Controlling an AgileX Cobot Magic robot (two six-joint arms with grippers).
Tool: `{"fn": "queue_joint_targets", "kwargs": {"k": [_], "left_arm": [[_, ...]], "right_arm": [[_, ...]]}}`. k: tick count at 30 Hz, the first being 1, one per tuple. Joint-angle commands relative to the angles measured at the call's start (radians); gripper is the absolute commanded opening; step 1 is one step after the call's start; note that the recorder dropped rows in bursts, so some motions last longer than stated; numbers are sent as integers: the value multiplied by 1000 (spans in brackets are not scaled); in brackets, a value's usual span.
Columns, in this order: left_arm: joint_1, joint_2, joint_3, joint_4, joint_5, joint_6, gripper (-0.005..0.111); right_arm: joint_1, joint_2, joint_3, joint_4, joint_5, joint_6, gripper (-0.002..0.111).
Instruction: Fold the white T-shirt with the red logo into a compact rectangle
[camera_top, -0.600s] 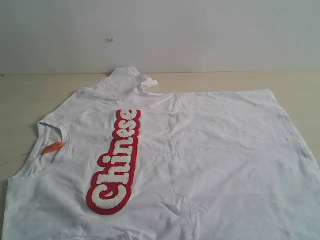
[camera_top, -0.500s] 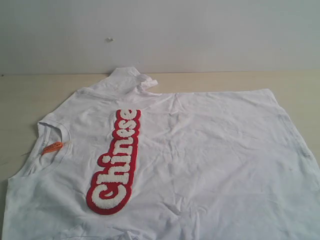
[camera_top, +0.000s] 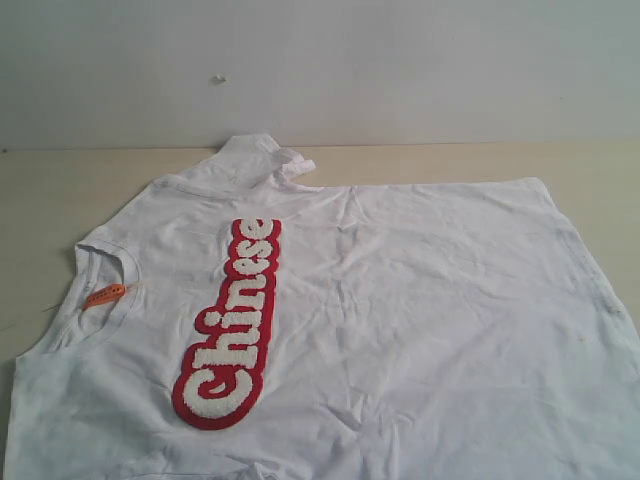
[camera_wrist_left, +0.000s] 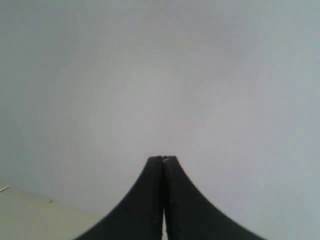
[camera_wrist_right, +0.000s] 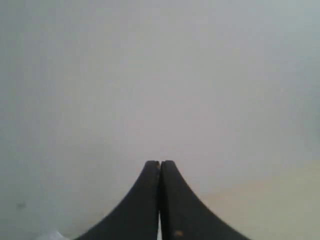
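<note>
The white T-shirt (camera_top: 400, 320) lies spread flat on the table in the exterior view, neck to the left with its orange tag (camera_top: 105, 294), hem to the right. One sleeve (camera_top: 262, 158) bunches at the far edge. The red logo (camera_top: 232, 320) reading "Chinese" runs across the chest. Neither arm shows in the exterior view. My left gripper (camera_wrist_left: 162, 159) is shut with nothing in it, facing a plain grey wall. My right gripper (camera_wrist_right: 160, 163) is also shut and empty, facing the same wall. The shirt does not show clearly in either wrist view.
The pale wooden table (camera_top: 60, 190) reaches back to a grey wall (camera_top: 400, 70). The shirt's near edge runs past the bottom of the exterior view. A strip of table (camera_wrist_right: 280, 200) shows beside the right gripper.
</note>
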Motion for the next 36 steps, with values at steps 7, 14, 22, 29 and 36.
{"fn": "queue_joint_targets", "kwargs": {"k": [7, 14, 22, 29, 36], "left_arm": [[0, 183, -378, 774, -168, -759, 0], [0, 507, -770, 1513, -336, -1289, 0], [0, 829, -927, 1808, -273, -1561, 0], [0, 1100, -906, 1808, -242, -1547, 0], [-24, 1268, -906, 1808, -2, -1318, 0]], "right_arm": [[2, 19, -266, -443, -247, 483, 0], [2, 249, -671, -1001, -136, 965, 0], [2, 569, -847, -1830, -18, 1578, 0], [2, 934, -853, -1830, 82, 1500, 0], [2, 1275, -921, -1830, 143, 1401, 0]]}}
